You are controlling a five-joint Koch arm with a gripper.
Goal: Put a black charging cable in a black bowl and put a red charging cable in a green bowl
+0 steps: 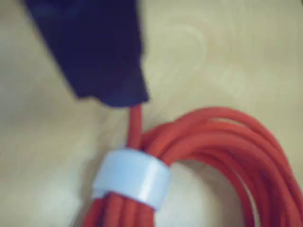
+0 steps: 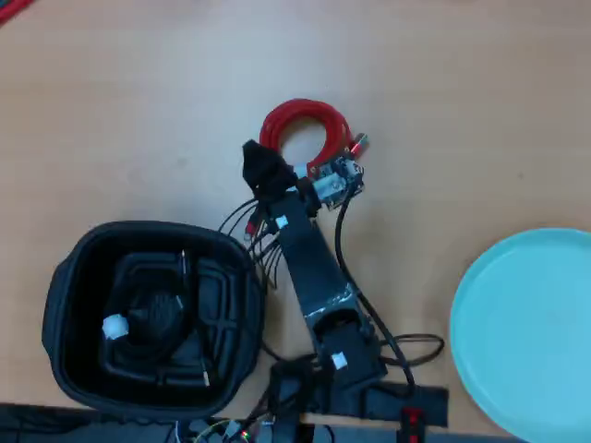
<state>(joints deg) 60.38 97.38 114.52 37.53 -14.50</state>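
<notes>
Right up close to us in the wrist view is the dark jaw of the gripper (image 1: 124,101), and one red strand runs straight up under its tip. We only see this one jaw, so we cannot tell if it is pinching or loose. Just below, at six o'clock from the jaw, sits the white tie (image 1: 131,177) that holds the red charging cable (image 1: 222,142) together, and the red ring curls away toward four o'clock. From above, the red charging cable (image 2: 305,129) lies on the wooden table (image 2: 138,92), at twelve o'clock from the arm's head. It is not in a bowl yet. The green bowl (image 2: 531,332) is far off toward four o'clock. The black bowl (image 2: 65,314) is at about seven o'clock, and the black charging cable (image 2: 152,318) looks like it is already inside. To do this step well, we think we should grab near the tie, where the loops are bunched, squeeze well, and lift slowly so the ring does not slip.
</notes>
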